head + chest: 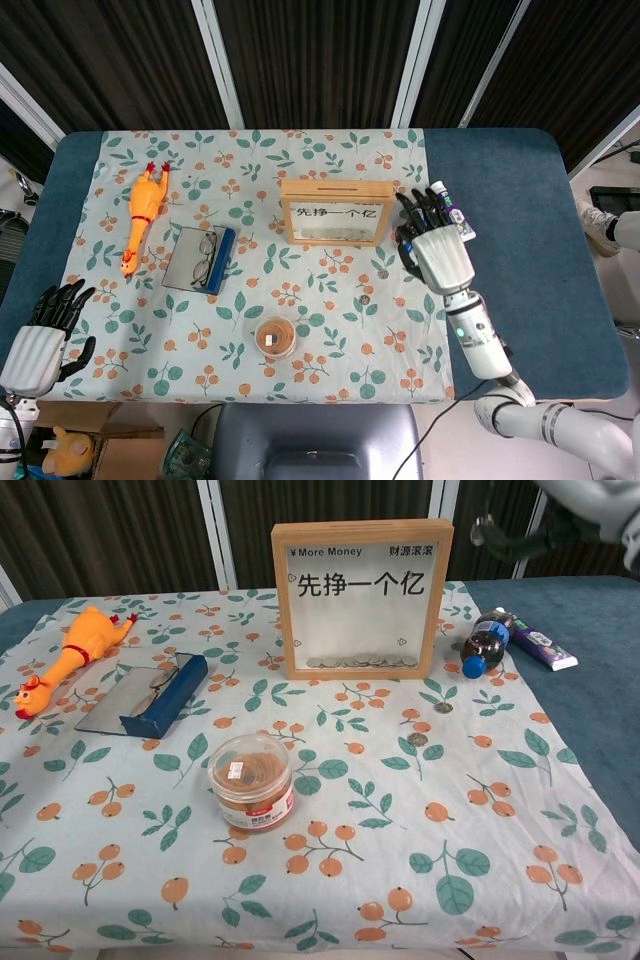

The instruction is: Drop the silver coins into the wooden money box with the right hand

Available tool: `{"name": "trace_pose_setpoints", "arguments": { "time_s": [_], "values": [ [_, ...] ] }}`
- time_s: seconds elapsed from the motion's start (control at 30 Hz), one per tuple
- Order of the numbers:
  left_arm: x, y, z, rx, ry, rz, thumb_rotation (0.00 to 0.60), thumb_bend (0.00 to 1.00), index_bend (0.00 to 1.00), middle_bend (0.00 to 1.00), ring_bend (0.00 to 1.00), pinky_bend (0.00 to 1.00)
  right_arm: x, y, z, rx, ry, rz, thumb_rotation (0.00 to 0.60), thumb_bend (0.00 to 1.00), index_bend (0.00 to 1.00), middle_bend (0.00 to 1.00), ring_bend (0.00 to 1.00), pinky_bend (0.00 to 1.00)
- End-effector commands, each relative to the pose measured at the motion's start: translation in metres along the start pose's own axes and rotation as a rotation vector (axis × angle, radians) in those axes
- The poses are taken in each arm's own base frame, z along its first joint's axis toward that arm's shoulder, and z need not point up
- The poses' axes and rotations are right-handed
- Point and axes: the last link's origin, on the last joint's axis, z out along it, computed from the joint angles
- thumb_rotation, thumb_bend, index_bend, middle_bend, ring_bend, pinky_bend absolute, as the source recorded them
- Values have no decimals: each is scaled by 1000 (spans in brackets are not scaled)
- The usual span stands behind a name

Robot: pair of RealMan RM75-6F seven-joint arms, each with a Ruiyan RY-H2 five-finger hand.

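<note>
I'm holding my right hand (pixel 436 243) high beside the wooden money box (pixel 333 211), fingers (pixel 487 527) seemingly pinching a coin, though I can't tell, needing its top slot next.

Rubber chicken (pixel 68 657) far left on floral cloth (pixel 330 880); glasses (pixel 203 258) on grey case (pixel 188 260) w/ blue case (pixel 165 694) beside; round tub (pixel 251 780) front-centre; cola bottle (pixel 483 643) lying next to toothpaste tube (pixel 540 645) on the right

The right hand (pixel 560 520) ran off the chest view's top edge; whether it held a coin was unclear. It hid the bottle (pixel 484 641) from overhead.
</note>
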Motion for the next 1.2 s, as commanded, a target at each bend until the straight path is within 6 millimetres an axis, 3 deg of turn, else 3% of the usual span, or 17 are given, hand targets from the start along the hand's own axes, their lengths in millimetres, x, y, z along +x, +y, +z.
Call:
{"name": "trace_pose_setpoints", "arguments": {
  "time_s": [0.03, 0.2, 0.5, 0.73, 1.2],
  "values": [
    [0, -1, 0, 6, -3, -2, 600, 461, 0, 0, 0, 0, 24, -15, 50, -48, 78, -35, 600, 652, 727, 217, 29, 148],
    [1, -4, 0, 23, -7, -4, 600, 461, 0, 0, 0, 0, 34, -30, 88, -74, 91, -109, 600, 652, 727, 218, 29, 147],
    [3, -8, 1, 35, -7, -14, 600, 459, 0, 0, 0, 0, 28, -62, 120, -71, 33, -158, 600, 652, 731, 218, 29, 147],
    [3, -10, 2, 37, -9, -21, 600, 459, 0, 0, 0, 0, 11, -73, 126, -77, -17, -194, 600, 652, 732, 219, 29, 146],
    [4, -10, 0, 30, -10, -25, 600, 459, 0, 0, 0, 0, -12, -70, 127, -114, -79, -197, 600, 652, 732, 219, 30, 123]
  ]
}}
